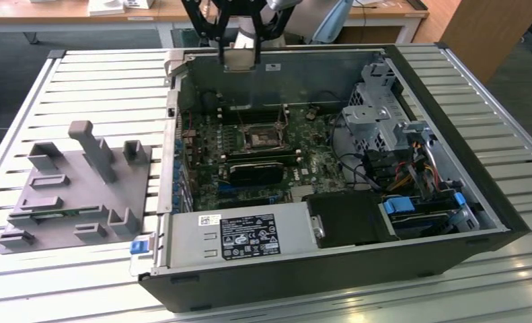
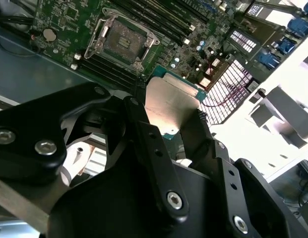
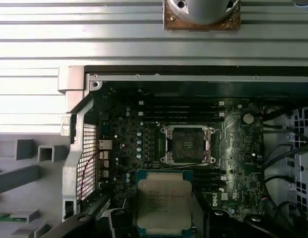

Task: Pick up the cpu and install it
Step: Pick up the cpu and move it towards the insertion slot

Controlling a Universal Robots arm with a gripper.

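- One gripper (image 1: 239,62), black and two-fingered, is hanging over the open computer case (image 1: 467,128), above the case wall that runs along the top of the exterior view.
- Its fingers (image 2: 144,131) are standing wide and clamping the cpu (image 2: 172,104) by two opposite edges (the silver-grey top plate is catching the light in the second wrist view).
- The cpu is being carried in the air, apart from the motherboard (image 1: 318,169) below it. In the first wrist view its metal top and pale rim (image 3: 163,203) are appearing just beside the socket (image 3: 187,145).
- The socket, a silver-framed square, is sitting near the middle of the green motherboard. Its dark contact field is lying uncovered, and the cpu is not touching it.
- The case is lying on its side on a slatted metal table (image 1: 86,81), its open face turned upward, and is reaching toward the table's edge on the exterior view's right.
- A grey holder block (image 1: 77,195) with upright posts is resting on the table just beside the case, toward the table's edge on the exterior view's left.
- A silver power supply (image 1: 239,235) bearing a label is occupying the case's corner at the bottom of the exterior view.
- Several coloured cables (image 1: 413,168) are running along the case's side on the exterior view's right.
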